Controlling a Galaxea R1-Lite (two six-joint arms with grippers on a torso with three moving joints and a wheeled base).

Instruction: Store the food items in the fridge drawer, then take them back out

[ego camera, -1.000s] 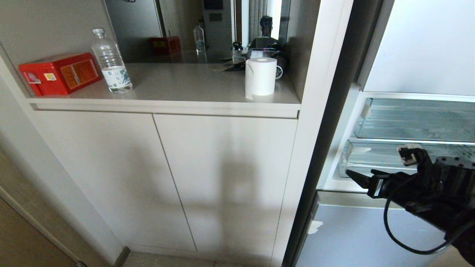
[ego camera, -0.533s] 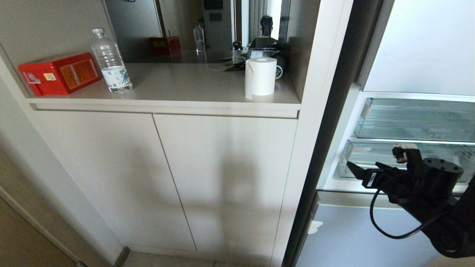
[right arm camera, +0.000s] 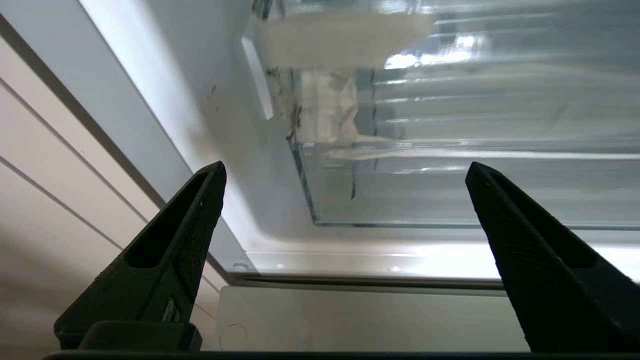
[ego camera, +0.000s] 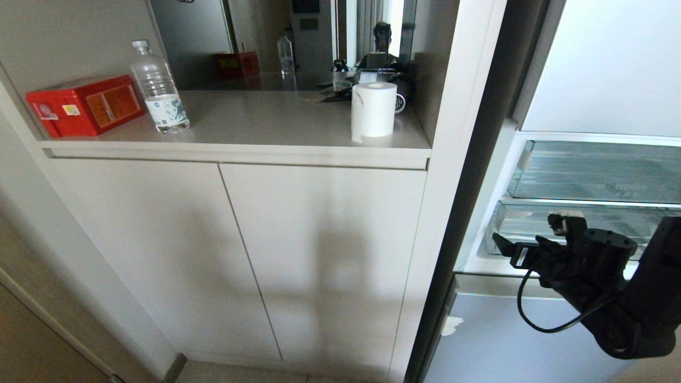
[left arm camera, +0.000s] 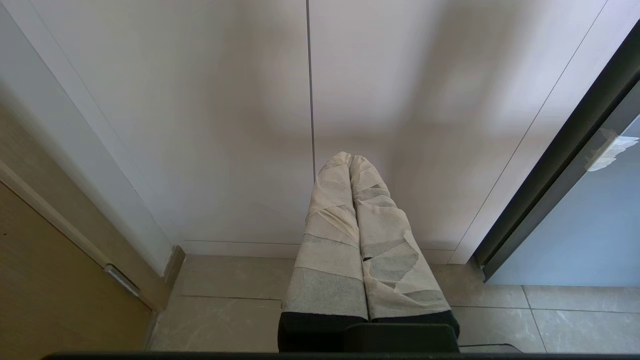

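Your right gripper [right arm camera: 345,172] spread wide, empty, level with fridge drawer [ego camera: 537,226] front lip, likely to hook and pull it. Left gripper [left arm camera: 350,162] pressed together, parked low.

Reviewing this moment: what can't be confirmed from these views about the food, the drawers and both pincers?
- Food items: none visible in any view; the fridge drawer's right part is cut off by the head view's edge and covered by the right arm.
- Upper drawer: contents unclear through glare on the clear plastic.
- Right pincer: open, empty; in the head view only partly visible.
- Left pincer: shut, parked facing the cabinet doors; absent from the head view.
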